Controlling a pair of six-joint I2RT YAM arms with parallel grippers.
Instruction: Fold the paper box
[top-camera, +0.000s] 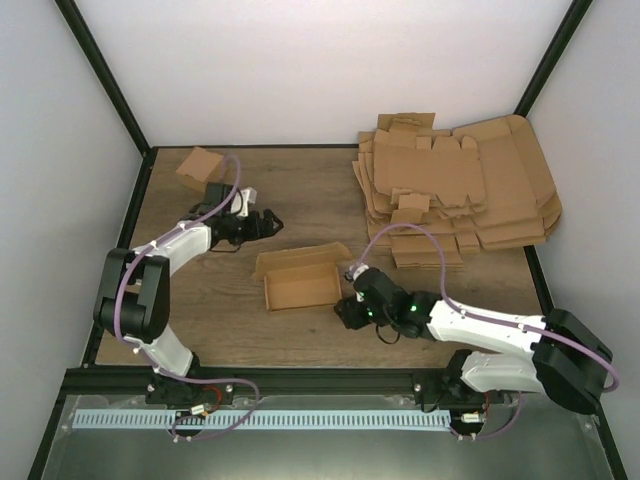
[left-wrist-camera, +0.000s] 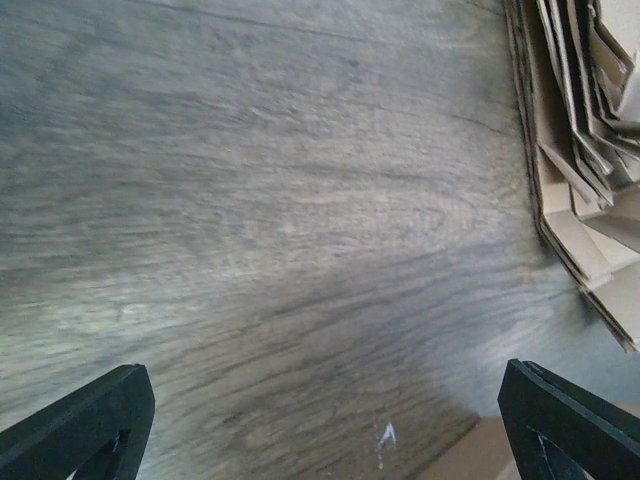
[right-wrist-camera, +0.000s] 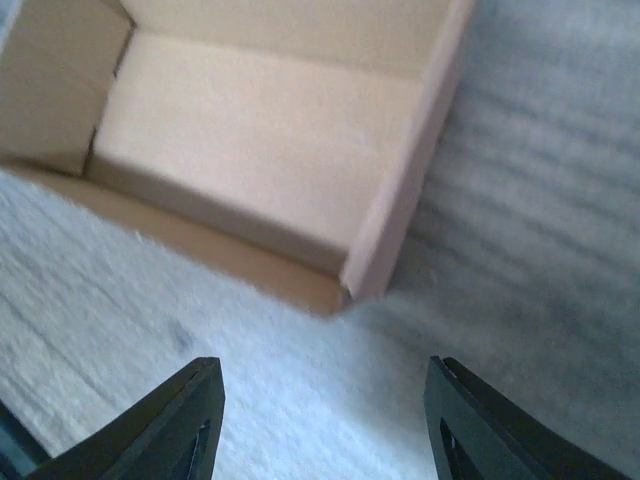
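Lying on the woodgrain table (top-camera: 300, 200), the paper box (top-camera: 300, 288) forms a rectangular tray.

Paper box (top-camera: 300, 285): plain brown cardboard, unprinted, paler tan on the inner floor; small folded box (top-camera: 201, 166) and stacked blanks (top-camera: 480, 185) show the same plain brown. Table (top-camera: 310, 200): grey-brown wood grain with darker streaks running along it. Left arm (top-camera: 170, 245) and right arm (top-camera: 480, 325) are white-shelled with black joints and lilac cables (top-camera: 125, 290); left gripper (top-camera: 272, 224) and right gripper (top-camera: 345, 308) black; walls (top-camera: 330, 60) white, frame (top-camera: 100, 70) black.
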